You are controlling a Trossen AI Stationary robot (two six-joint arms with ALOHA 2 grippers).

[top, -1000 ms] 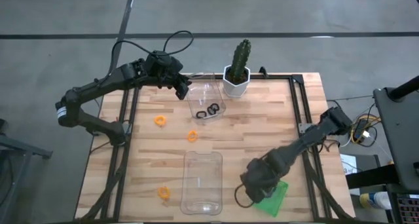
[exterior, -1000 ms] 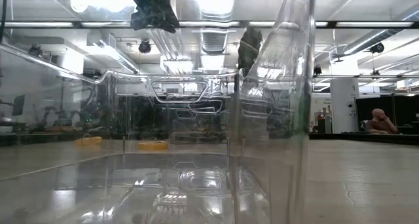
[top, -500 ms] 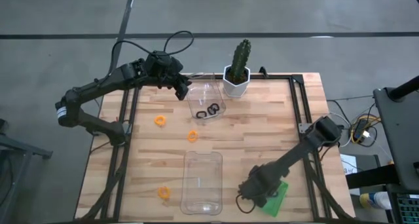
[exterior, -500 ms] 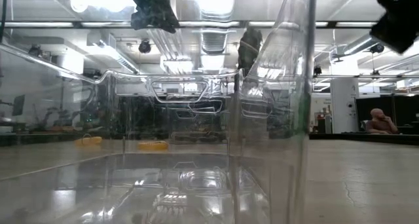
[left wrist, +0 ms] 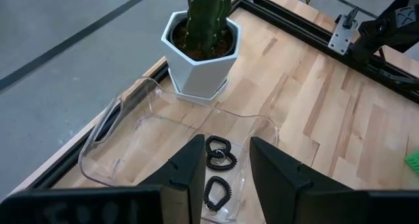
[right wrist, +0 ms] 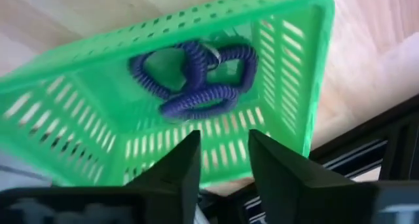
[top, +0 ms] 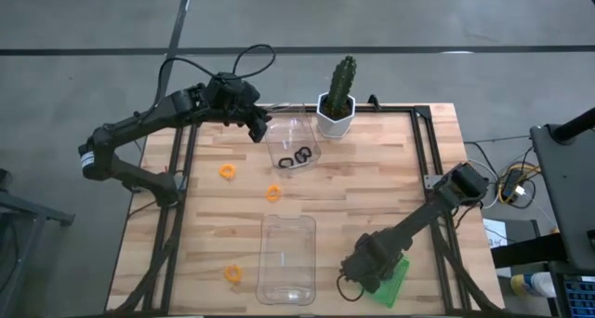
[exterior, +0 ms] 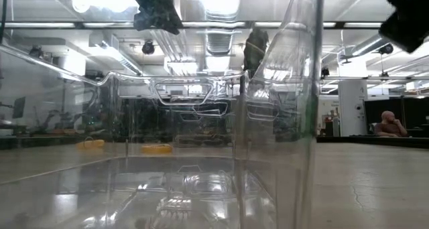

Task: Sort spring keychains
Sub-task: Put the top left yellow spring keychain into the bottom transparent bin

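Note:
The green tray sits at the near right with purple spring keychains lying inside it. My right gripper hovers open just above them, touching nothing. Three black spring keychains lie in the far clear tray. My left gripper hangs open above them, with nothing between its fingers. Three orange spring keychains lie flat on the wooden table: one at the left, one near the middle, one near the front edge.
A second clear tray stands near the front edge and fills the low view. A cactus in a white pot stands at the far edge beside the far tray. A black frame borders the table. A person sits far off in the room.
My right arm has swung its elbow toward the near edge, and its gripper has shifted slightly toward the green tray. A dark part of that arm has come into the low view at the upper right.

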